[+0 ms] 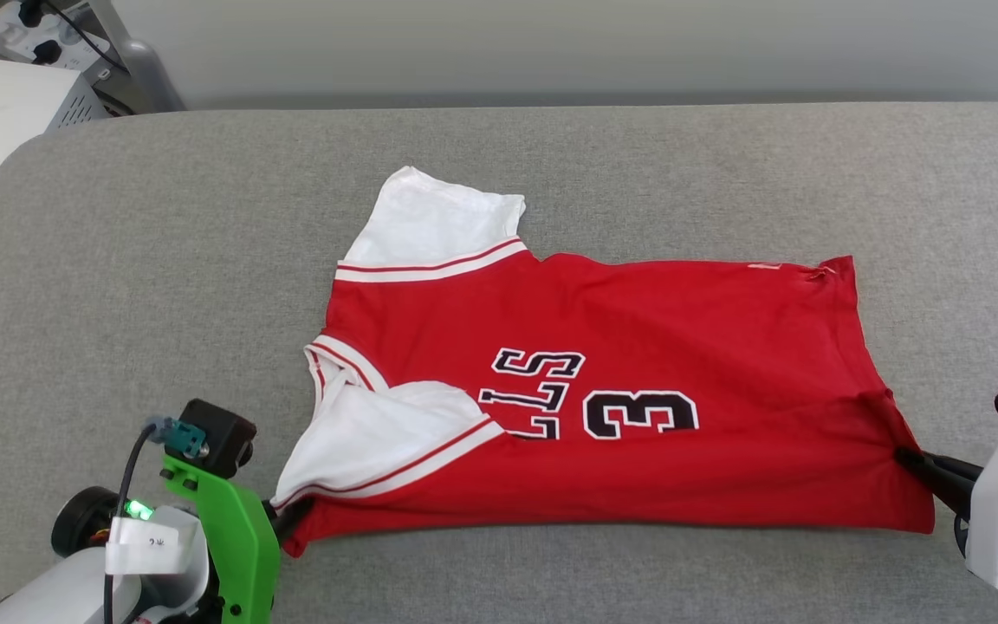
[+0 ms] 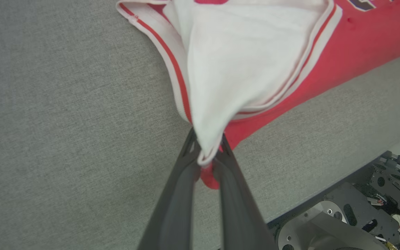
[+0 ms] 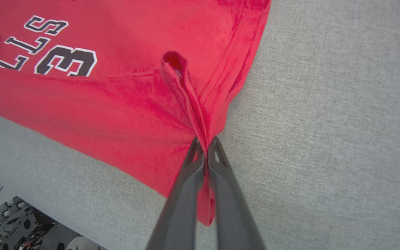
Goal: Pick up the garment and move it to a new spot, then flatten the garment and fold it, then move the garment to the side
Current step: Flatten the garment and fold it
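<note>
Two hands grip the garment (image 1: 638, 329), one at each end of its near edge, as it lies spread sideways in the middle of the grey table (image 1: 161, 260).

At the collar end, the left hand (image 1: 287, 511) is clamped on a bunch of white sleeve and red shoulder cloth; its wrist view shows the cloth pinched between the fingertips (image 2: 190, 147). At the hem end, the right hand (image 1: 906, 455) is closed tight on a ridge of red fabric just inside the hem corner, seen between the dark fingers (image 3: 194, 152).

By my reading, the shirt is mostly flattened and the fold is only starting: the body lies smooth, the near sleeve is turned in over the chest, and the far sleeve sticks out untucked. The rest of the folding and the move to the side are left. Whether the first move to a new spot is done, I cannot tell.

The cloth looks like thin, soft knit that puckers into sharp creases wherever it is pinched. The sleeves are plain white with red-and-white striped bands, and the collar carries the same stripes. Black, white-outlined letters and a 3 sit mid-chest, flat and slightly stiff-looking. A stitched double seam runs along the hem. The table covering is a coarse grey weave with a rounded corner.
</note>
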